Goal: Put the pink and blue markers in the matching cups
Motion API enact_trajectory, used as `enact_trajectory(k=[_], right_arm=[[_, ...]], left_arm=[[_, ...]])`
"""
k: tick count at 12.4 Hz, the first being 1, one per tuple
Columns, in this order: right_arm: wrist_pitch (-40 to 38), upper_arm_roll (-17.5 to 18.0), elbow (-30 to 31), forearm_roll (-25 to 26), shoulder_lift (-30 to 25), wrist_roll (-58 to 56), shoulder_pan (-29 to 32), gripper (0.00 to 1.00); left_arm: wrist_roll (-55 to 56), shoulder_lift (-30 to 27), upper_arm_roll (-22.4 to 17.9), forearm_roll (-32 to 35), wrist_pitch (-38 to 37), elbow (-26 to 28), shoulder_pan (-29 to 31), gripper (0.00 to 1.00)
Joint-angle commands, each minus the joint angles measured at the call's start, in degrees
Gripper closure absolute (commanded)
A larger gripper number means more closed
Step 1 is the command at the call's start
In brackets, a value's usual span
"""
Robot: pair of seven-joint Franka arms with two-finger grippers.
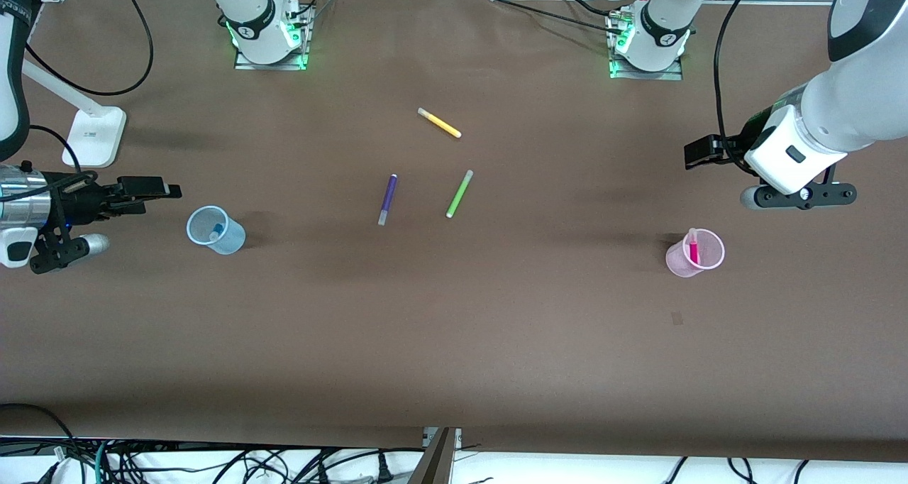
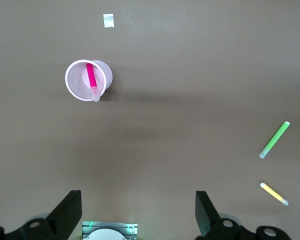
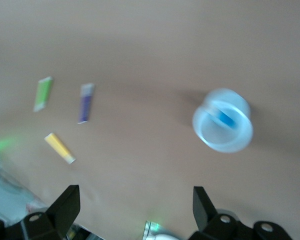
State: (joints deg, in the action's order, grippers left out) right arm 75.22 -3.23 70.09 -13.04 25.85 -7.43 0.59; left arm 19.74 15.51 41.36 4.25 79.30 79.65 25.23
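Observation:
The pink marker [image 1: 693, 248] stands inside the pale pink cup [image 1: 702, 262] toward the left arm's end of the table; both show in the left wrist view, marker [image 2: 92, 77] in cup [image 2: 73, 85]. The blue marker [image 1: 216, 229] sits inside the pale blue cup [image 1: 225, 241] toward the right arm's end; both show in the right wrist view, marker [image 3: 224, 118] in cup [image 3: 210, 137]. My left gripper [image 1: 702, 150] is open and empty, up in the air beside the pink cup. My right gripper [image 1: 159, 187] is open and empty, beside the blue cup.
A purple pen [image 1: 387, 199], a lime-green pen [image 1: 459, 194] and a yellow pen [image 1: 439, 123] lie mid-table. A white lamp base [image 1: 94, 137] stands near the right arm's end. A small tape scrap [image 1: 677, 319] lies nearer the front camera than the pink cup.

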Motion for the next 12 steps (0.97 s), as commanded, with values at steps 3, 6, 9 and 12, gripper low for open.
enact_trajectory(k=[3,6,9,12], right_arm=[[-2.53,-0.19,-1.97,5.48,-4.32,13.67,-4.72,0.00],[-2.53,-0.37,-2.06,5.56,-4.32,13.67,-4.81,0.00],[-1.57,-0.46,-3.19,5.56,-4.32,13.32,-4.81,0.00],[-1.48,-0.20,-3.73,8.97,-3.88,13.14,-4.98,0.00]], left_arm=[[-1.29,-3.90,-19.03,0.49,0.06,0.86,-18.20,0.00],[-4.16,-6.53,-32.03,-4.50,0.94,2.26,-28.04,0.00],[-9.63,-15.30,-35.28,-4.78,10.31,15.40,-29.26,0.00],[-12.61,-16.66,-35.64,-4.34,12.81,17.83,-29.98,0.00]])
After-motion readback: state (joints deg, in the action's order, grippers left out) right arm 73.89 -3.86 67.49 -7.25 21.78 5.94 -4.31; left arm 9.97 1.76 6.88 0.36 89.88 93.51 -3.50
